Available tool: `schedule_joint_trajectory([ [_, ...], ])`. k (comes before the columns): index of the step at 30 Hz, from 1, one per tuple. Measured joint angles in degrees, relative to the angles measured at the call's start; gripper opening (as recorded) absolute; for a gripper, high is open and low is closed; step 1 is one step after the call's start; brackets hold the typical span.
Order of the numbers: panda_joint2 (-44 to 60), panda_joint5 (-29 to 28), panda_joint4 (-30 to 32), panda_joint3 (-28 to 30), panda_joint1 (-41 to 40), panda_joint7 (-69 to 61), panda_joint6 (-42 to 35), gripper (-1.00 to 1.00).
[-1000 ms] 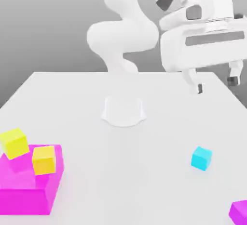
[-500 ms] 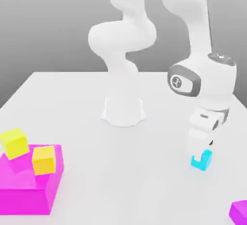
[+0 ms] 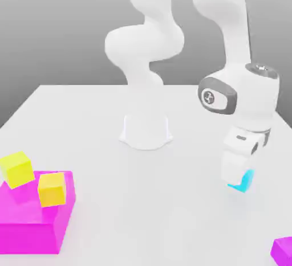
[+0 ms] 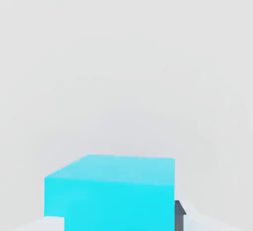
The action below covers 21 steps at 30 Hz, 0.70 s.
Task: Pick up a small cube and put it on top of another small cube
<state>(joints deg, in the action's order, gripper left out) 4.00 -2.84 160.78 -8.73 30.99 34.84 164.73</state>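
The small cube [image 3: 247, 181] is bright cyan and is held just above the white table at the exterior view's right. My gripper [image 3: 239, 179] has come straight down over it, and the white hand covers most of it, leaving a cyan corner showing. In the hand view the small cube [image 4: 111, 193] sits close up between my fingers, with a dark finger pad [image 4: 179, 216] against its side. The gripper is shut on the cube, which is now a little off the table. Two yellow cubes [image 3: 17, 168] [image 3: 52, 188] sit on a big magenta block [image 3: 31, 225] at the exterior view's left.
The arm's round white base [image 3: 146, 131] stands at the middle back of the table [image 3: 114, 202]. A second magenta piece [image 3: 282, 249] pokes in at the exterior view's lower right corner.
The hand dropped from high at the exterior view's right down onto the cyan cube. Its fingers then closed on the cube's sides, hiding more of it.
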Motion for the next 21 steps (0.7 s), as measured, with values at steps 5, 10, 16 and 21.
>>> schedule_joint_trajectory([
  [5, -5.3, 1.4, -3.6, 5.9, -11.7, -12.8, -8.3, -1.00],
  [10, -9.4, 0.6, -8.2, 13.3, -22.6, -26.0, -16.5, -1.00],
  [16, -13.2, -1.2, -12.8, 23.9, -31.9, -39.6, -25.2, -1.00],
  [21, -9.7, 0.3, -14.0, 29.8, -36.1, -47.9, -23.5, -1.00],
])
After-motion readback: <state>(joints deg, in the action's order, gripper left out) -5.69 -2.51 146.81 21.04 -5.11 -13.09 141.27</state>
